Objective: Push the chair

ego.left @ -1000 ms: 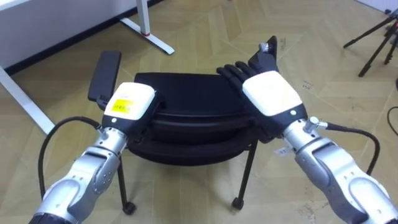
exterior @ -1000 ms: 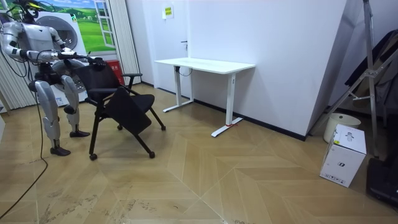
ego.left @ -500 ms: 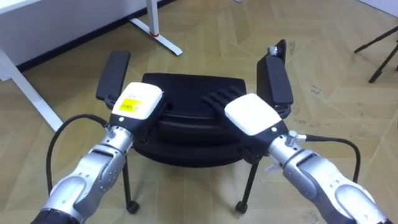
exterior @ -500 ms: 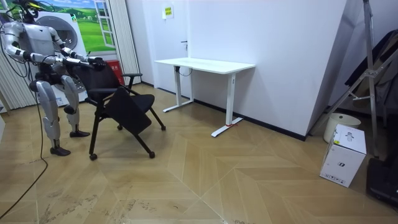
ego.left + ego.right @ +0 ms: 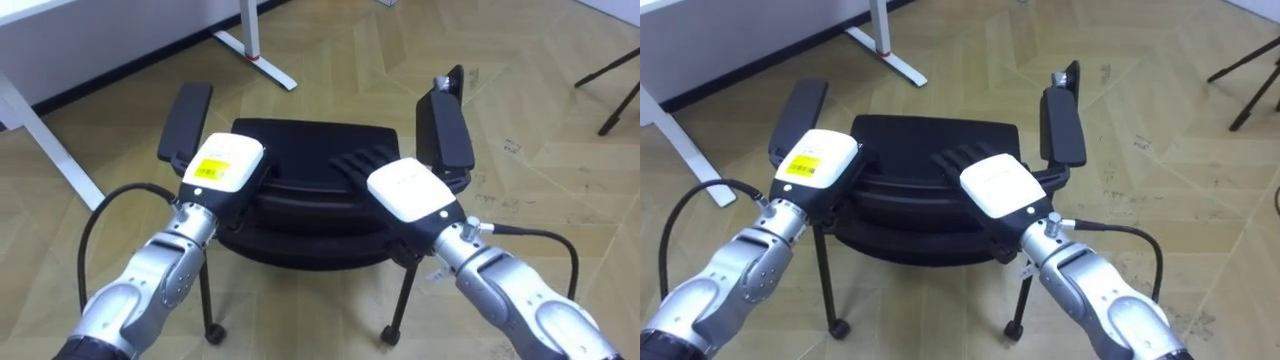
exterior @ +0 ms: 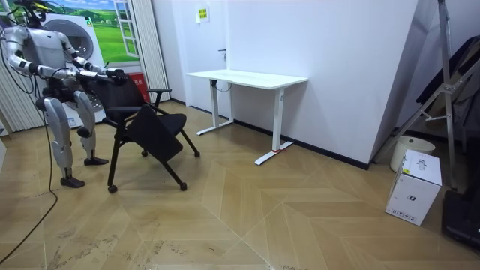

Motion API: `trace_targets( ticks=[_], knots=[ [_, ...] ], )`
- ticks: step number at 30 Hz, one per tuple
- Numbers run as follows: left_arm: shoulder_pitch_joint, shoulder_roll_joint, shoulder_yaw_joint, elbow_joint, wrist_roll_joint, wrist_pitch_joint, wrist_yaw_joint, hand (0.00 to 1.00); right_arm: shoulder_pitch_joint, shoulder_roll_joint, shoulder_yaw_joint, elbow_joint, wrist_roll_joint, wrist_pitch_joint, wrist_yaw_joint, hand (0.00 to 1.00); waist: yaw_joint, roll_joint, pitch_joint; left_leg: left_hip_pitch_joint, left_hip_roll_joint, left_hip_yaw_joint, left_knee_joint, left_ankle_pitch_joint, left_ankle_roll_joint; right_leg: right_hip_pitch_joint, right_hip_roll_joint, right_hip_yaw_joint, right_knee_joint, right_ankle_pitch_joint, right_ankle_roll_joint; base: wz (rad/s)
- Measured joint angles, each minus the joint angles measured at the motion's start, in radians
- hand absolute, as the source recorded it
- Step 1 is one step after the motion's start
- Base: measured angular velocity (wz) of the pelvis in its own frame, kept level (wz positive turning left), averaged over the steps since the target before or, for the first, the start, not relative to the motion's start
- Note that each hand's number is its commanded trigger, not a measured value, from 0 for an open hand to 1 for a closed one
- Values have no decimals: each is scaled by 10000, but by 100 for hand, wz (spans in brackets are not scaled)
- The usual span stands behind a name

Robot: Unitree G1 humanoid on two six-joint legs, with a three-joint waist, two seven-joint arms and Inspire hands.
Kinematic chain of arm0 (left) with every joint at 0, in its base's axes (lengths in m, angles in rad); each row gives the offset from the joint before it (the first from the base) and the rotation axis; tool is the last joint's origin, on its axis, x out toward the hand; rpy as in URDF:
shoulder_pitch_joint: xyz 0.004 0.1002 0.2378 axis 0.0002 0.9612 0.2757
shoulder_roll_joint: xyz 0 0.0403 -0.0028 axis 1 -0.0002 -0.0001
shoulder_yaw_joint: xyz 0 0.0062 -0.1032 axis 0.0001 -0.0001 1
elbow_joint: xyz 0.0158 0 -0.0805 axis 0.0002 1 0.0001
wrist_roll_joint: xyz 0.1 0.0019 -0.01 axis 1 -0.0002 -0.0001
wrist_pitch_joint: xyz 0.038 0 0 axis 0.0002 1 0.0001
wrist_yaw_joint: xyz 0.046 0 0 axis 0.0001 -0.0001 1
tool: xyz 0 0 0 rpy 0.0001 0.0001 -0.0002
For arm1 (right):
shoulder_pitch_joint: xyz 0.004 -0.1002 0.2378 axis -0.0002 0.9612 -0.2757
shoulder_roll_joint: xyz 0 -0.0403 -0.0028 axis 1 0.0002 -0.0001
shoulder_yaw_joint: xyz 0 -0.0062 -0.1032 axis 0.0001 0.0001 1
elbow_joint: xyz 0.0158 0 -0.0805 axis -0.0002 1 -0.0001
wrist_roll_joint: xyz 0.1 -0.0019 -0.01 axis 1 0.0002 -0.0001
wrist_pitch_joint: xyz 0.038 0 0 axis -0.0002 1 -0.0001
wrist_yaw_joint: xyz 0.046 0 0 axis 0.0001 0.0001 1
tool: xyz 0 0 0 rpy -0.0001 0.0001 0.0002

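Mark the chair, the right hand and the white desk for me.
chair (image 5: 300, 145), left eye view, backrest top.
right hand (image 5: 410, 190), left eye view, white back.
white desk (image 6: 247, 77), room view, tabletop.

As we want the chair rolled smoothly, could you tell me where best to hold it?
Probably the backrest's top edge, from behind, a robot hand near each end: it is wide, faces the robot, and the chair stands on castors. The right robot hand lies flat there.

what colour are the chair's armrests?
Black. Both armrests match the rest of the chair; clearest in the left eye view.
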Motion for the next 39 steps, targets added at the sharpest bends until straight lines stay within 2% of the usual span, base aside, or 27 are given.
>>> trace_targets(
  ticks=[2, 9, 11, 12, 23, 27, 39],
  knots=[
    [0, -44, 1, 5, -5, 33, -23, 100, -1, 130, -24, 162, 142, 11, -154, 0, -4, 40, -2, 11, 0, -9, 2, 0, 0, 12, 0, -2, -2, 0, 0, 0],
    [0, -167, 1, 35, -7, 54, -91, 100, -99, 168, -27, 493, 315, -3, -414, 0, -16, 134, -7, 41, -1, -85, 7, 0, 0, 70, 0, -50, -19, 0, 0, 3],
    [0, -173, 1, 35, -6, 61, -95, 100, -99, 168, -27, 498, 314, -3, -427, 51, -15, 140, -8, 42, 0, -85, 6, 0, 0, 70, 0, -49, -19, 0, 0, 0],
    [1, -175, 1, 35, -7, 67, -99, 100, -99, 168, -26, 498, 318, -3, -427, 100, -14, 144, -8, 42, -1, -85, 6, 0, 0, 70, 0, -45, -19, 0, 0, 0],
    [31, -216, 3, 29, -1, 58, -85, 100, -153, 180, -118, 582, 998, -53, -448, 100, 17, 158, -16, 137, -5, -88, -6, 0, 0, 84, 0, 2, -9, -1, 0, 0],
    [113, -204, -6, -67, 28, -137, -46, 100, -328, 350, -436, 943, 1466, -67, -451, 100, 110, 165, -25, 155, -5, -111, -13, 0, 0, 85, 1, 7, -12, -1, 1, 0],
    [208, -206, -11, -149, 57, -230, 54, 100, -309, 428, -429, 1254, 1397, -219, -963, 100, 203, 147, -51, 177, -6, -165, -15, 0, 0, 89, 2, 21, -8, -1, 1, 0]
  ],
)
